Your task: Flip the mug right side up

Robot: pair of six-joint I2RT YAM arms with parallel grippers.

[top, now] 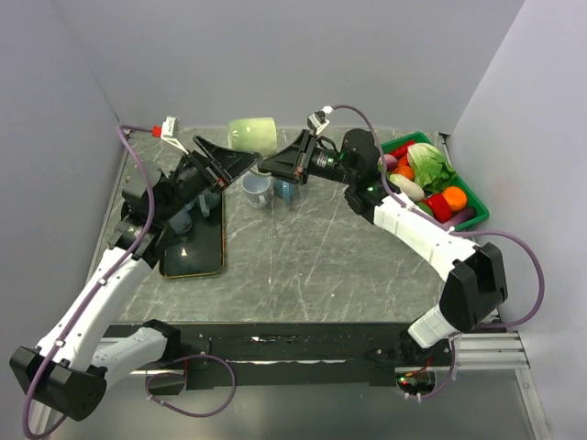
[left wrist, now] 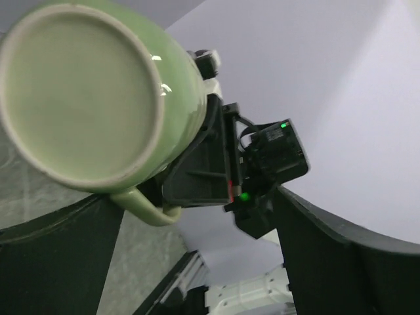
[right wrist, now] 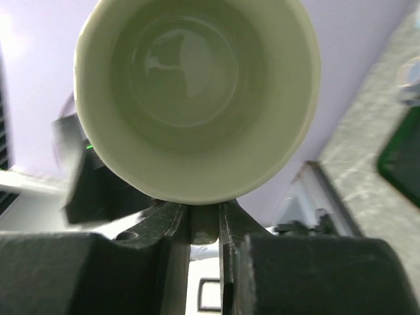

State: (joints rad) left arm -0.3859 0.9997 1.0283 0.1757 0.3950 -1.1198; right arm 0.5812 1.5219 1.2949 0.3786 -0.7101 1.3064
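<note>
Mug [right wrist: 197, 98] interior: right wrist only

There was one green mug [top: 252, 136]. Two small pale blue cups [top: 257, 189] [top: 285, 191] stood on the tabletop [top: 312, 266]. There was one dark flat tray [top: 197, 249] and one green basket [top: 478, 207]. The basket held several vegetables [top: 426, 167], piled too closely to count surely. Two robot arms were present, one left arm [top: 92, 302] and one right arm [top: 413, 229].

Top camera overhead, looks down; both wrist cameras face shared mug [left wrist: 85, 92] close, opposite ends.
</note>
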